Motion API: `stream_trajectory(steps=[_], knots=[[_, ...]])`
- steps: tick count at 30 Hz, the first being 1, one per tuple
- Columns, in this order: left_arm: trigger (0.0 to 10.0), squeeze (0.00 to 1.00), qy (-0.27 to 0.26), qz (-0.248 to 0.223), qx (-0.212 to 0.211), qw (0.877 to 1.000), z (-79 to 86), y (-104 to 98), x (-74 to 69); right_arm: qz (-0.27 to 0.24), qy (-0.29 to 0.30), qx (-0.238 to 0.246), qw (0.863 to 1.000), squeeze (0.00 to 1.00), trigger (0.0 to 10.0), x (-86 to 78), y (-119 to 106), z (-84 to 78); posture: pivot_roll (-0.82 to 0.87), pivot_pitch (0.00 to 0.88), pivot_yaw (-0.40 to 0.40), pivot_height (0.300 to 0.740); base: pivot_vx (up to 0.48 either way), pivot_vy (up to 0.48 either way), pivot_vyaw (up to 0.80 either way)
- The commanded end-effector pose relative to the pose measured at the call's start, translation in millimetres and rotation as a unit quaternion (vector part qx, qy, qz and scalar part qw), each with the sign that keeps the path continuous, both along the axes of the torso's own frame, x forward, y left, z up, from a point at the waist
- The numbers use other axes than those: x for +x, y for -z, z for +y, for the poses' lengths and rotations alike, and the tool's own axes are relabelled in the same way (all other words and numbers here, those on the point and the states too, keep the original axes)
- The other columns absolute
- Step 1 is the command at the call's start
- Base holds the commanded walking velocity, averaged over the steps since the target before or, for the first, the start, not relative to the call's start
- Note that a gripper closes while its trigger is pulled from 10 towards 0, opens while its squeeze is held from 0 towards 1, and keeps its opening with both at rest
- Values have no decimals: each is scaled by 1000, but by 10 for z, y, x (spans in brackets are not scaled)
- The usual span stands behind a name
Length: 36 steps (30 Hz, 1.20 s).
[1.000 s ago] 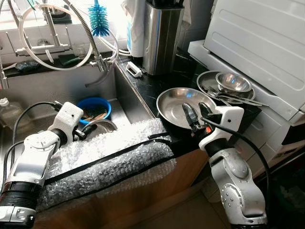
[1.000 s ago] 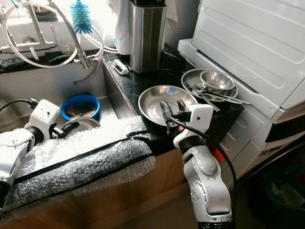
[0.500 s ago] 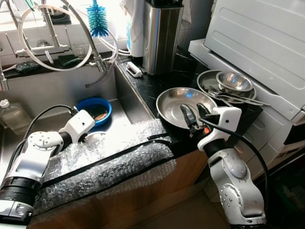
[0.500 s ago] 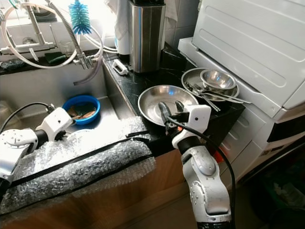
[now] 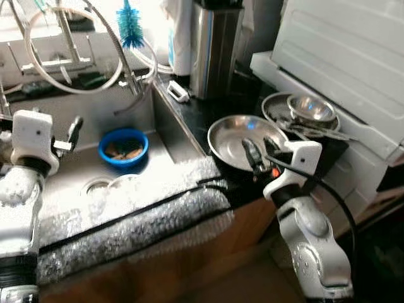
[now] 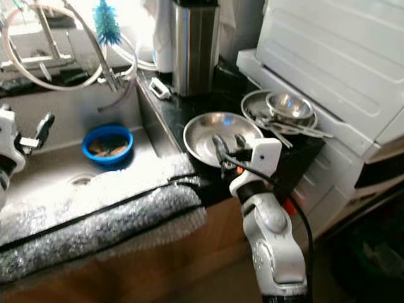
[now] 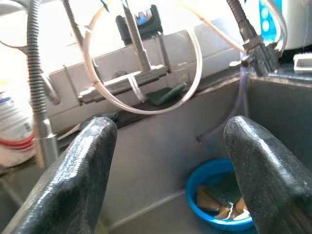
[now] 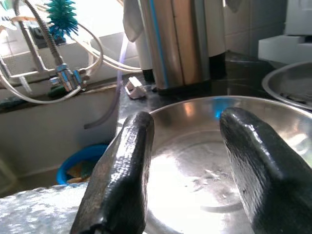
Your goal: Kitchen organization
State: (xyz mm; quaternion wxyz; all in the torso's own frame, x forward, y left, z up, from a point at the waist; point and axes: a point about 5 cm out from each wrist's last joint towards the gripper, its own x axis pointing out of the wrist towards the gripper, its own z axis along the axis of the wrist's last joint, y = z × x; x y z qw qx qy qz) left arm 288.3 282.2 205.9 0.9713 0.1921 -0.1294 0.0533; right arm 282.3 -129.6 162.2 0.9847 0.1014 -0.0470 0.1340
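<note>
- Nearest, along the counter's front edge: bubble wrap draped over the lip, crossed by a dark strip.
- Right gripper poised over the near rim of the large steel pan on the black counter; fingers spread apart, nothing held. Seen from the right wrist, both fingers frame the pan's shiny inside.
- Left gripper raised above the left part of the sink, fingers parted and empty.
- In the sink basin: blue bowl with brownish scraps inside, near the sink's right wall, well apart from the left gripper; drain just in front of it.
- Further right on the counter: stacked steel dishes with a small bowl on top and utensils across them, beside the white appliance.
- Farthest back: steel canister, blue bottle brush, coiled faucet hose.
</note>
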Motion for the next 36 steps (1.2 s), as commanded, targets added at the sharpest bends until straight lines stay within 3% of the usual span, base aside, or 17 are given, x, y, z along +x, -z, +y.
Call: stream_trajectory(steps=[1,5,7,11,15,16,21,22,26,27,28,29,33,36], knots=[[10000,0,-10,-34,2,999,-40,-133,-88,-13,18,-8,1000,0,10000,-6,-72,-95,-22,0,-77,740,0,0,0],[10000,0,-20,-41,-19,999,-148,-70,-169,-14,37,-13,999,0,10000,-19,-65,-180,-8,0,-80,740,0,0,0],[10000,0,-23,-42,-39,998,-239,-23,-189,-13,60,-20,998,0,10000,-61,-49,-252,0,0,-84,740,0,0,0],[10000,0,-16,-46,-40,998,-342,-39,-235,-6,84,-26,996,0,10000,-195,-12,-361,-2,0,-86,740,0,0,0],[10000,0,-8,-35,-41,999,-362,-39,-278,3,78,-95,992,0,10000,-318,60,-517,-17,0,-81,740,0,0,0],[10000,0,-7,-31,-38,999,-360,-29,-293,3,82,-121,989,0,10000,-326,65,-599,-22,0,-80,740,0,0,0],[10000,0,-14,-27,-45,999,-379,7,-283,12,87,-155,984,0,10000,-297,95,-707,-27,0,-86,740,0,0,0],[10000,0,-10,-27,-49,998,-425,21,-264,38,75,-152,985,0,10000,-269,181,-706,-28,0,-87,740,0,0,0],[10000,0,-2,-27,-52,998,-499,22,-247,46,79,-128,988,0,10000,-221,224,-719,-16,0,-89,740,0,0,0],[10000,0,3,-29,-50,998,-535,3,-245,42,77,-106,991,294,10000,-182,195,-701,-18,0,-89,740,0,0,0],[10000,0,3,-29,-50,998,-535,3,-245,42,77,-106,991,294,10000,-182,195,-701,-18,0,-89,740,0,0,0],[10000,0,4,-29,-49,998,-543,-2,-245,40,71,-91,993,1000,10000,-164,173,-679,-18,0,-89,740,0,0,0],[10000,0,11,-26,-38,999,-584,7,-234,27,70,-55,996,1000,10000,-59,65,-647,-17,0,-90,740,0,0,0],[10000,0,15,-26,-35,999,-621,6,-222,49,86,-19,995,1000,10000,-6,81,-670,-19,0,-91,740,0,0,0]])
